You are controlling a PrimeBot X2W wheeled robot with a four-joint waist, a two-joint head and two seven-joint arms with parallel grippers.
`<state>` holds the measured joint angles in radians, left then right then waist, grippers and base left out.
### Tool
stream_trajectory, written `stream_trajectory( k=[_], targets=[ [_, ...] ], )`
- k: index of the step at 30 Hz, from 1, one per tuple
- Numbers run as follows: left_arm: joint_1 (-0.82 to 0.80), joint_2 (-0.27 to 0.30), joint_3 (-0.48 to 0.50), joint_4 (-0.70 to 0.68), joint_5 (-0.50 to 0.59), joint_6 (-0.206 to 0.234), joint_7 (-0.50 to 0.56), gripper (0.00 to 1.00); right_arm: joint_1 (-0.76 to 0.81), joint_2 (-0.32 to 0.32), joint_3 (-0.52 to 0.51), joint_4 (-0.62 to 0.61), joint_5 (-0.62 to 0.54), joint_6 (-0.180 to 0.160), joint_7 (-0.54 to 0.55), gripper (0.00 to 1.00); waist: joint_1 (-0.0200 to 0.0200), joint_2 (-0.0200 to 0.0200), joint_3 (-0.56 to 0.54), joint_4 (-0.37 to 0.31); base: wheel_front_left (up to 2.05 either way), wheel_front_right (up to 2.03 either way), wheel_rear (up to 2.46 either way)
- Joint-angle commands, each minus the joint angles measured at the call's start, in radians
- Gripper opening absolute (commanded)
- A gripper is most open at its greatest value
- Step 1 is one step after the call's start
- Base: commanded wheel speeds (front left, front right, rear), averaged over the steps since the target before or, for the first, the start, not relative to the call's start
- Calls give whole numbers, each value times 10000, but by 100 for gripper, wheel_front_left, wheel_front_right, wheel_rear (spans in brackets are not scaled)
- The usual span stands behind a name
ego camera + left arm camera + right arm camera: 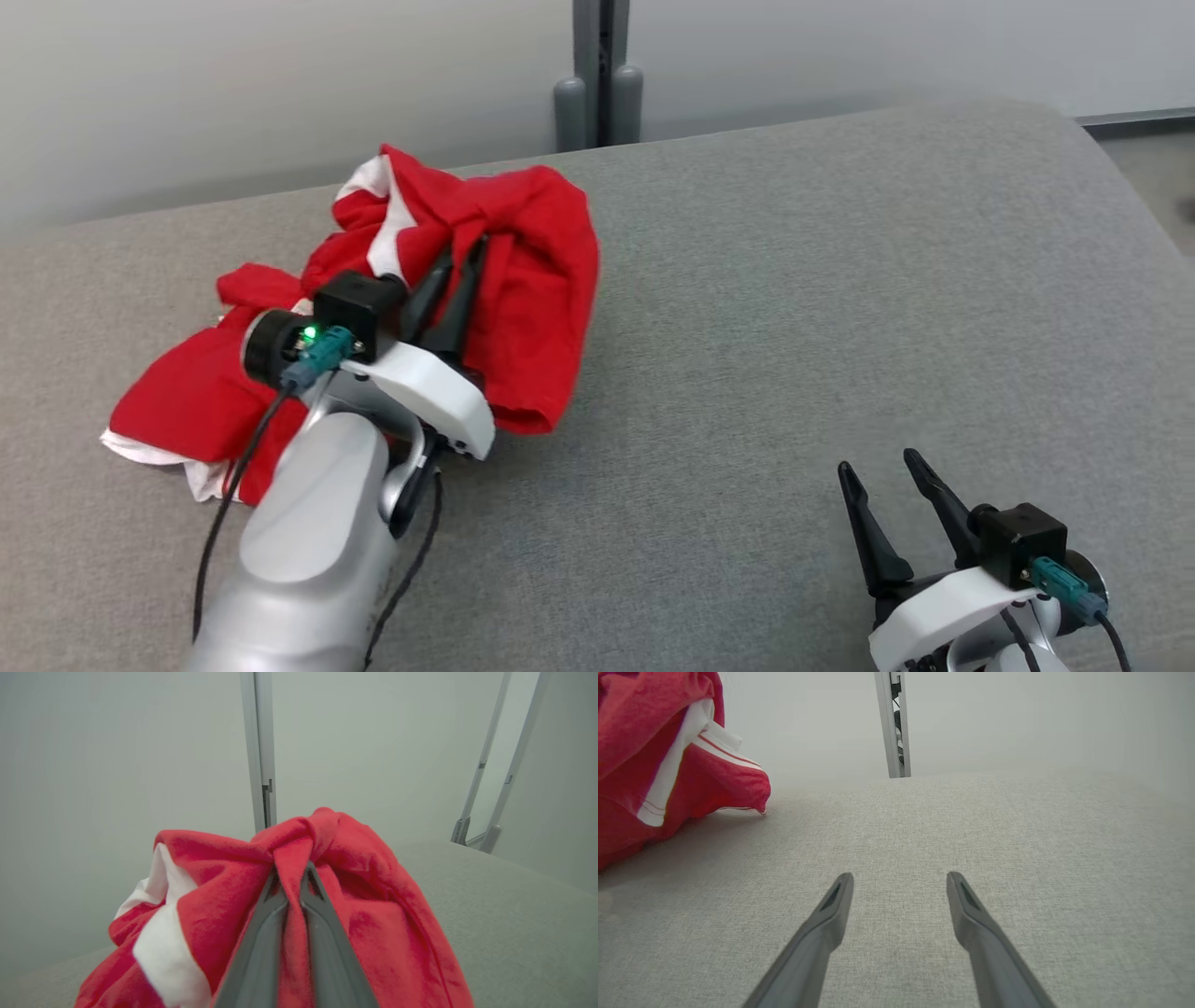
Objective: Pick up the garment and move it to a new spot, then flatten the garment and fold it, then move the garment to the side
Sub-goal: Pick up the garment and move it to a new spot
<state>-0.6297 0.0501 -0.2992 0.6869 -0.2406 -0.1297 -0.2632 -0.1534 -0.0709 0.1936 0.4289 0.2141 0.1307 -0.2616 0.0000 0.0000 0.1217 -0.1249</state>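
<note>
Left gripper is clamped on a fold of the red garment, heaped at ten o'clock; right gripper is spread wide, empty. Pick-up is judged in hand; a release is required next.

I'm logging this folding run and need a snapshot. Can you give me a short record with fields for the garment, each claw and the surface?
garment: red with white trim, crumpled in a heap on the left part of the surface
left claw: shut on a fold of the garment
right claw: open, holding nothing, apart from the garment
surface: grey fabric
stage: garment gripped, not yet flattened or folded
</note>
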Motion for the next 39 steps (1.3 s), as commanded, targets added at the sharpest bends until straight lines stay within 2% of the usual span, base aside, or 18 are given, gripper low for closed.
stream_trajectory(
  k=[1, 2, 3, 4, 5, 10, 11, 12, 13, 20, 27, 33, 39],
  targets=[
    [158, 47, -312, -149, -277, -10, -24, 0, 46, -13, -20, -29, 77, 1, -51, 100, 0, 0, -10, -383, 0, 0, 0],
    [219, 31, -718, -323, -593, -10, -25, 0, 31, -3, -11, -31, 67, 1, -52, 100, 0, 0, 10, -488, 0, 0, 0],
    [219, 31, -718, -323, -593, -10, -25, 0, 31, -3, -11, -31, 67, 1, -52, 100, 0, 0, 10, -488, 0, 0, 0],
    [357, 26, -1401, -588, -1085, -11, -24, 0, 25, 12, 11, -41, 99, 1, -51, 100, 0, 0, 44, -641, 0, 0, 0],
    [381, 35, -1643, -745, -1180, 20, -25, 0, 26, 13, -8, -48, 124, 1, -51, 100, 0, 0, 66, -688, 0, 0, 0],
    [930, 36, -2331, -1164, -1354, 595, -24, 0, -3, 52, -61, -51, 148, 1, -51, 100, 0, 0, 196, -780, 0, 0, 0],
    [1019, 35, -2365, -1155, -1317, 697, -24, 11, -7, 55, -78, -55, 138, 1, -51, 100, 0, 0, 222, -765, 0, 0, 0],
    [1075, 35, -2371, -1241, -1242, 792, -25, 47, -8, 58, -108, -56, 150, 1, -51, 100, 0, 0, 259, -723, 0, 0, 0],
    [1331, 34, -2294, -1267, -1048, 984, -22, 100, -42, 80, -123, -50, 148, 1, -51, 100, 0, 0, 306, -638, 0, 0, 0],
    [1844, 24, -1688, -1394, -617, 1278, -22, 100, -163, 121, -165, -105, 87, 1, -51, 100, 0, 0, 385, -332, 0, 0, 0],
    [2660, 68, -383, -1800, -114, 1420, -22, 100, -180, 143, -254, -233, 37, 1, -51, 100, 0, 0, 276, 13, 0, 0, 0],
    [3636, 132, 652, -2257, 301, 1193, -22, 100, -20, 161, -389, -336, -42, 1, -51, 100, 0, 0, 142, 279, 0, 0, 0],
    [4379, 71, 1150, -2215, 528, 944, -22, 100, -2, 167, -355, -329, 14, 1, -51, 100, 0, 0, 105, 349, 0, 0, 0]
  ],
)
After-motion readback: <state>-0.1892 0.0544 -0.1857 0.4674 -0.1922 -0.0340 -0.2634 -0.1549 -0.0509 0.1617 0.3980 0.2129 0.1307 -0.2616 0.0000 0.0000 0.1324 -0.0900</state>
